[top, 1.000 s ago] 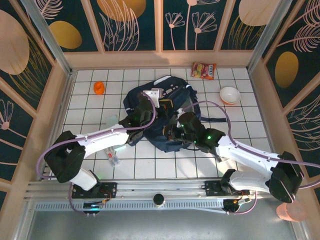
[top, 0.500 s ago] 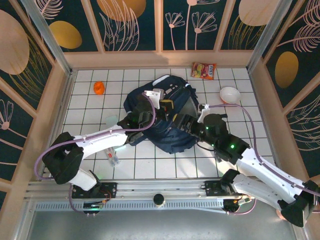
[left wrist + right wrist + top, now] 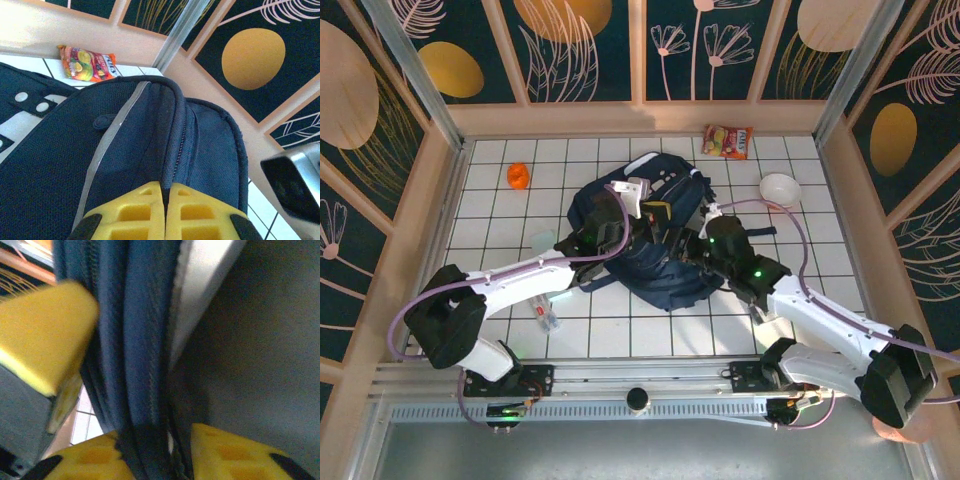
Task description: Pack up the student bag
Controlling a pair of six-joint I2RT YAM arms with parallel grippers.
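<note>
Two end effectors are on the student bag (image 3: 670, 285), which lies slumped at the centre of the tiled tabletop (image 3: 620, 330). The left end effector (image 3: 163, 192) has its yellow pads pressed together w/ the bag's zip seam running straight into the slit btwn them, so it reads as a pinch on a thin edge of fabric. The right end effector (image 3: 155, 432), on the bag's 4 o'clock side, has a thick roll of navy cloth filling the gap btwn its pads. By the look of it, it's still closing on the rim of the opening. Loose items sit well apart from the bag: a snack packet (image 3: 728, 141) at approx. 1 o'clock by the back wall, a white bowl (image 3: 780, 189) at 2 o'clock and an orange thing (image 3: 518, 176) at 10 o'clock. Handling, as a judgement: the bag is soft, limp fabric and prob. light while unpacked. It'll sag and fold wherever it isn't supported, so the mouth won't hold open by itself. The best holds are the stiffer bits, i.e. piped zip edges, seams and straps; flat panels would just bunch and slip. Pulling the two rim grips apart should spread the opening, but a thin pinch can slide off the weave if tugged hard.
</note>
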